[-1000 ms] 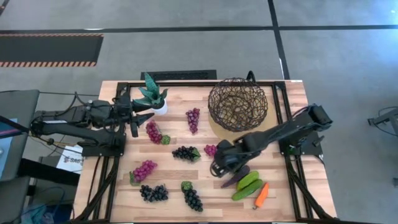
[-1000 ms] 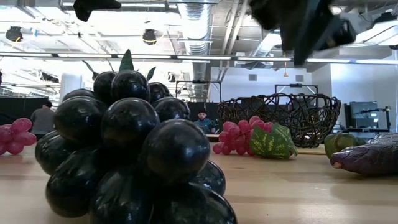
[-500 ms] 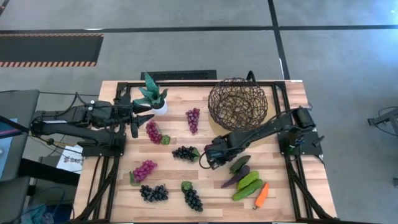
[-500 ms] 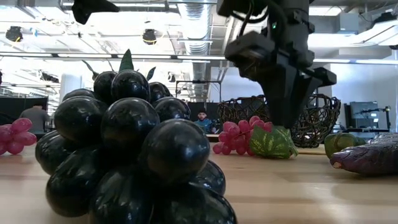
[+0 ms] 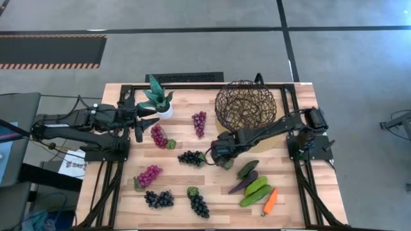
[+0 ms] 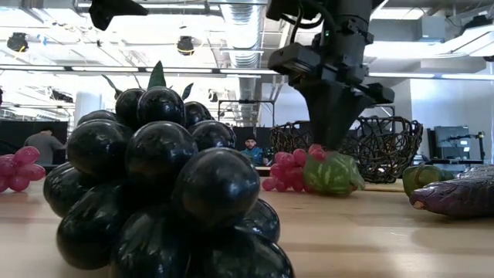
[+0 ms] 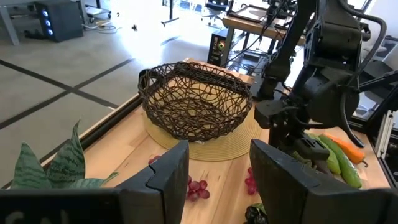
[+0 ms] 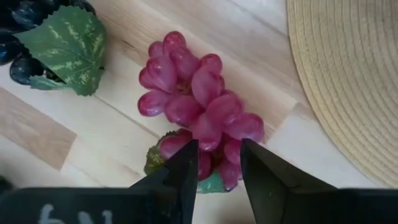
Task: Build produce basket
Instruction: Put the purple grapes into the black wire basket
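The dark wire basket stands on a tan disc at the back right. My right gripper is down over a small magenta grape bunch just in front of the disc. It is open, and its fingers straddle the bunch's leafy end. In the low view the gripper stands right on top of that bunch. My left gripper hovers open at the back left beside the potted plant, holding nothing.
Two cucumbers, another cucumber, an eggplant and a carrot lie front right. Black bunches, magenta ones and a purple one are scattered mid-table.
My right gripper swung from above the eggplant back and left, then dropped onto the magenta bunch, which shifted slightly. The left arm stayed still.
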`<control>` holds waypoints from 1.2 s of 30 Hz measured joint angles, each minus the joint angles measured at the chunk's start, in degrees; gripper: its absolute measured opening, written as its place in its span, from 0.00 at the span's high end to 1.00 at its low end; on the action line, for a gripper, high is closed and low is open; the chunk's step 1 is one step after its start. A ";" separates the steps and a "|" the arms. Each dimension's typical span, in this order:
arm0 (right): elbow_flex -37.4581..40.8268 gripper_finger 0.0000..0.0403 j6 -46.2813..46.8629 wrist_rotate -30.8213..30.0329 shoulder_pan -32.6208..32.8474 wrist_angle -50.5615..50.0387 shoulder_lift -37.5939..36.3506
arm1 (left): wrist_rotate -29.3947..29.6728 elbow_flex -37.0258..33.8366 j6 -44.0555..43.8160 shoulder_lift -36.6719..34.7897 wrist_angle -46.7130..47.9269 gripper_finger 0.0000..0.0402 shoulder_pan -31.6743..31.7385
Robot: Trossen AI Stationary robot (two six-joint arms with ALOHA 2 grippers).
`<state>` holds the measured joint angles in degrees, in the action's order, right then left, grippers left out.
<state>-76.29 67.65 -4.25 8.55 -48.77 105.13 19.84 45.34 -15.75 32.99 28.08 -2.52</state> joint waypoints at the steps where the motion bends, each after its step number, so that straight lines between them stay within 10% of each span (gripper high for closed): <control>1: 0.00 0.63 -0.51 0.60 -0.17 0.00 0.20 | 0.01 0.00 0.00 0.02 0.00 0.61 0.00; 19: -0.10 0.38 -3.35 4.04 -1.96 0.75 5.32 | 0.02 0.00 0.02 0.02 -0.09 0.61 0.00; 25: -0.06 0.53 -3.36 8.57 -2.42 2.04 8.04 | 0.02 0.00 0.00 0.02 -0.04 0.61 0.00; 32: -2.90 0.93 -5.33 10.21 -2.23 1.31 7.40 | 0.02 0.00 0.00 0.02 0.01 0.61 0.00; 36: -8.68 0.94 -7.25 9.88 -1.90 -1.80 5.55 | 0.04 0.00 0.00 0.02 0.07 0.61 0.00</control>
<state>-84.97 60.39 5.64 6.65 -50.57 110.68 19.88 45.34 -15.75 33.01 28.14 -2.52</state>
